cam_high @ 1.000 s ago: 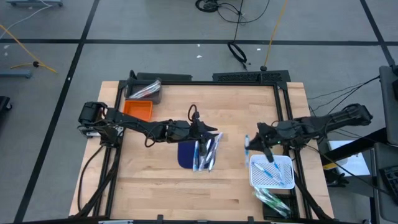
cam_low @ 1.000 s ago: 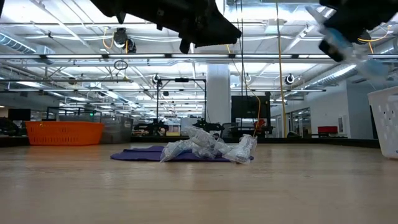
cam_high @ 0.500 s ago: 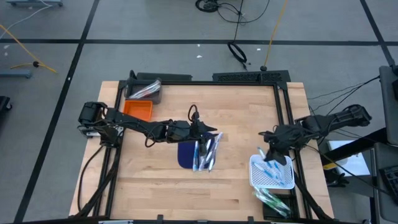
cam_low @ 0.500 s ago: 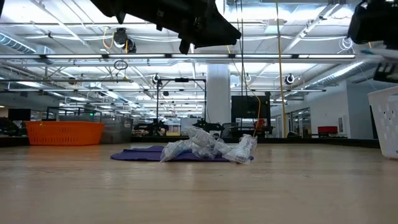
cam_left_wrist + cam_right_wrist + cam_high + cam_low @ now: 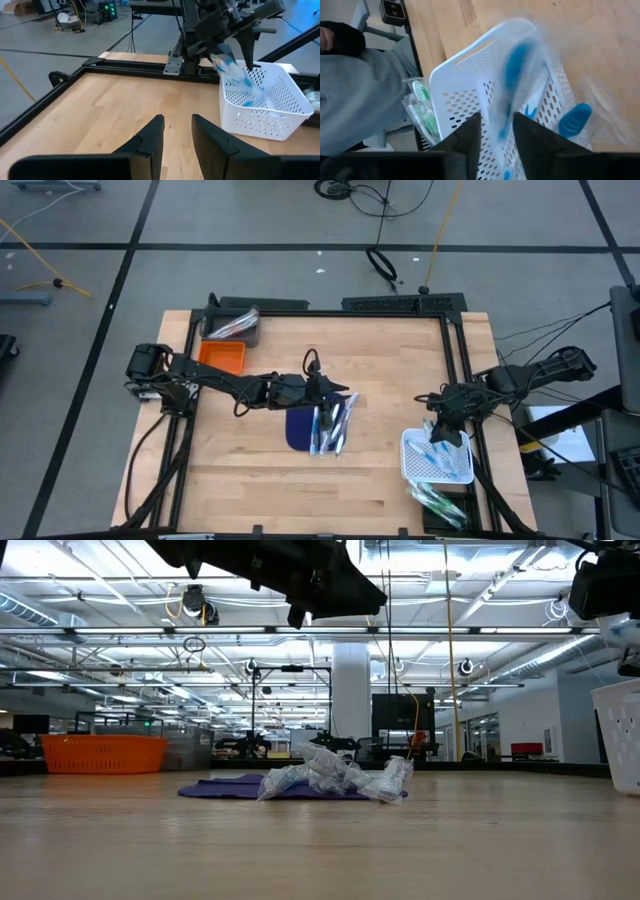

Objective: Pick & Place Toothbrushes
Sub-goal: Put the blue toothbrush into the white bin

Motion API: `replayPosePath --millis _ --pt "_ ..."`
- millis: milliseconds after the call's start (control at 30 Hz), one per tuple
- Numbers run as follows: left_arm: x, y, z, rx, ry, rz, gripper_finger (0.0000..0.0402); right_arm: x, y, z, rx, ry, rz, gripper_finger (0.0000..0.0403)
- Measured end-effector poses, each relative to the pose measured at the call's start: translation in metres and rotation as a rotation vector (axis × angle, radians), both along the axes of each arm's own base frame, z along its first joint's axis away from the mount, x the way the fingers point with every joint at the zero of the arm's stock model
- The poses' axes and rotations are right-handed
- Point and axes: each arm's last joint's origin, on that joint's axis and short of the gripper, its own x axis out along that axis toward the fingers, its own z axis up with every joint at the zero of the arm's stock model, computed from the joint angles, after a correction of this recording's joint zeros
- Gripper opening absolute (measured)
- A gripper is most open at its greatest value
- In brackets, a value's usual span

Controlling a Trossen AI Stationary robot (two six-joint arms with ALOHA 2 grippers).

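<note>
Orange bin (image 5: 221,357), two dark trays (image 5: 232,326), blue mat (image 5: 298,428), white basket (image 5: 437,459)

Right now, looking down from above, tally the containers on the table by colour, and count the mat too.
White basket: 1
Orange tray: 1
Dark bins: 2
Dark blue mat: 1
Total: 5

An open-plan robotics lab: concrete floor (image 5: 250,230), exposed ceiling ducts (image 5: 300,640), distant workbenches (image 5: 290,745).
</note>
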Motion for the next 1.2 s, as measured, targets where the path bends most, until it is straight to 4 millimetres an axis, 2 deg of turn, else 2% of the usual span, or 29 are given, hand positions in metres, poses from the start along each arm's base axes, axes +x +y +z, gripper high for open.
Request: replayPosePath --millis 167,333,633,800,933,1200 --pt "0.0 0.0 -0.001 0.002 0.016 0.0 0.0104 0.0 -0.001 0.0 -0.021 -0.009 -0.01 0.0141" --pt "-0.002 0.0 -0.007 -0.026 0.072 0.009 0.0104 0.003 -0.001 0.002 -0.053 -0.073 0.001 0.0151" --pt "-0.014 0.004 -0.033 -0.261 0.312 0.135 0.0104 0.023 0.004 0.021 -0.081 -0.399 0.018 0.0143" --pt "-0.024 0.009 -0.044 -0.362 0.433 0.236 0.0104 0.033 0.003 0.028 -0.23 -0.57 0.023 0.0143" --pt "-0.028 0.011 -0.049 -0.472 0.486 0.283 0.0104 0.04 0.002 0.031 -0.332 -0.628 -0.049 0.0142" --pt "-0.035 0.013 -0.06 -0.576 0.538 0.295 0.0104 0.054 0.0 0.033 -0.587 -0.717 -0.141 0.0142"
